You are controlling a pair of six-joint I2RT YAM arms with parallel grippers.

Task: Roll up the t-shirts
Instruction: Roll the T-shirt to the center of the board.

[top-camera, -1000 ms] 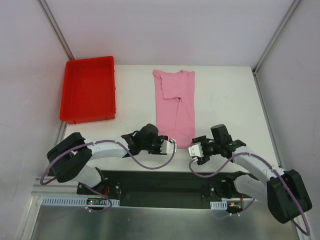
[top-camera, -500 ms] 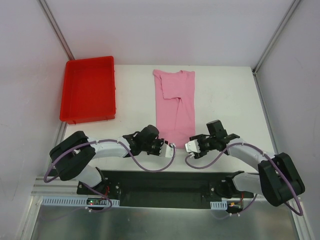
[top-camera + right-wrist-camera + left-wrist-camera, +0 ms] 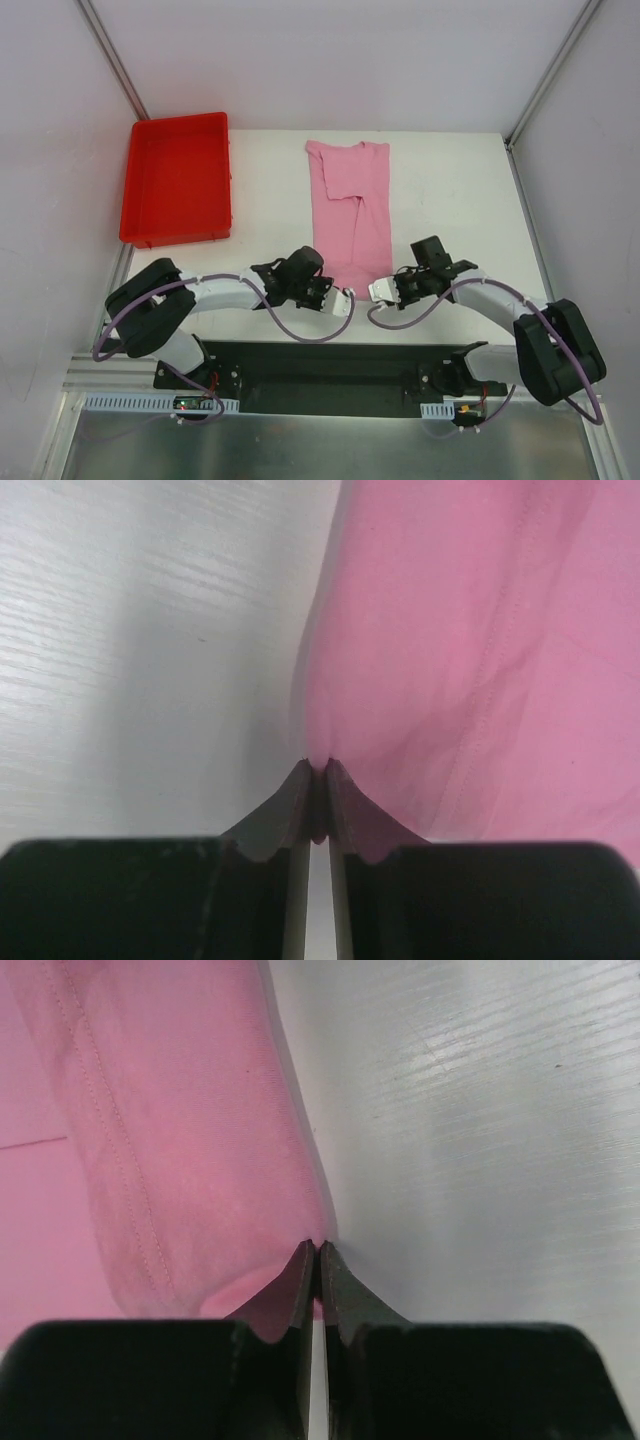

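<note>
The light-pink t-shirt (image 3: 348, 200) lies on the white table as a long narrow strip, folded lengthwise, running from the far side toward the arms. My left gripper (image 3: 340, 300) sits at its near left corner and is shut, with a sliver of pink hem pinched between the tips (image 3: 318, 1247). My right gripper (image 3: 381, 291) sits at the near right corner, closing on a fold of the fabric (image 3: 317, 767). The left wrist view shows the t-shirt (image 3: 180, 1140) with its stitched hem to the left of the tips. In the right wrist view the t-shirt (image 3: 470, 630) spreads to the right.
An empty red tray (image 3: 178, 175) stands at the far left of the table (image 3: 450, 190). Grey walls with metal corner posts close in the table on three sides. The arms' black base plate (image 3: 330, 375) lies along the near edge.
Both grippers have moved in to the shirt's near hem and gone from open to shut or nearly shut, each pinching a corner of the fabric. The right arm swung left and forward.
</note>
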